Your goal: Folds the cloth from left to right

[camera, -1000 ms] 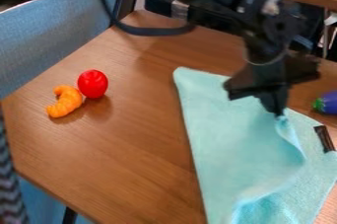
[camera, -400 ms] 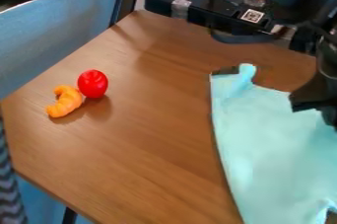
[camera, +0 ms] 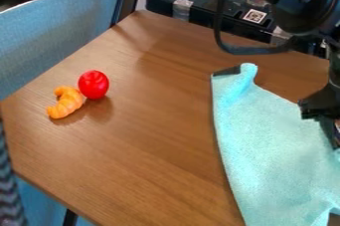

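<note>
In the camera view, the turquoise cloth [camera: 266,145] lies on the right part of the bench [camera: 132,155], its narrow far corner pointing toward the far edge, a dark strip [camera: 227,71] at that corner. The pincer [camera: 326,129] is at the cloth's right side; whether it is apart or together I cannot tell. A broad stretch of wood separates the cloth from the red ball [camera: 94,84] and orange croissant [camera: 65,102], near the bench's left corner.

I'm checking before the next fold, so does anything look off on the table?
The cloth looks askew: its top corner is bunched up beside a black strip, not lying flat. Nothing looks spilled.
</note>
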Tool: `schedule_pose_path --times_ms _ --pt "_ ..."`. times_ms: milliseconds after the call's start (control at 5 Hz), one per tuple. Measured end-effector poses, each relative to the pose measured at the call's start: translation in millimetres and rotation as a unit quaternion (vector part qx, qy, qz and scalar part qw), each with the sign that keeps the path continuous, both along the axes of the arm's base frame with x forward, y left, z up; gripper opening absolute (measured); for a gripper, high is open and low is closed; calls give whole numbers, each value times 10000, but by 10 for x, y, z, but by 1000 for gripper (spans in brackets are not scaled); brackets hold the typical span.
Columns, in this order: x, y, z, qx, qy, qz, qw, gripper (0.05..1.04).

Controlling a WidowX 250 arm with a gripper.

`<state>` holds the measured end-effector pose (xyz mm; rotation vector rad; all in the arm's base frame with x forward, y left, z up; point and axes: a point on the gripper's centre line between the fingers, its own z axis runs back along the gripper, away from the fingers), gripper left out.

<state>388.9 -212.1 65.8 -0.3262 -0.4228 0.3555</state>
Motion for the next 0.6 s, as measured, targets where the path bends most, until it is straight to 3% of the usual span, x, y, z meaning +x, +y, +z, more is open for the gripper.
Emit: schedule_pose_path --times_ms 200,400,600 --pt "62 12 146 294 -93 -1304 9910 1000" --pt "40 243 191 814 76 -2529 9640 1001" --pt "-79 578 476 1417 -143 -3696 9182 999"
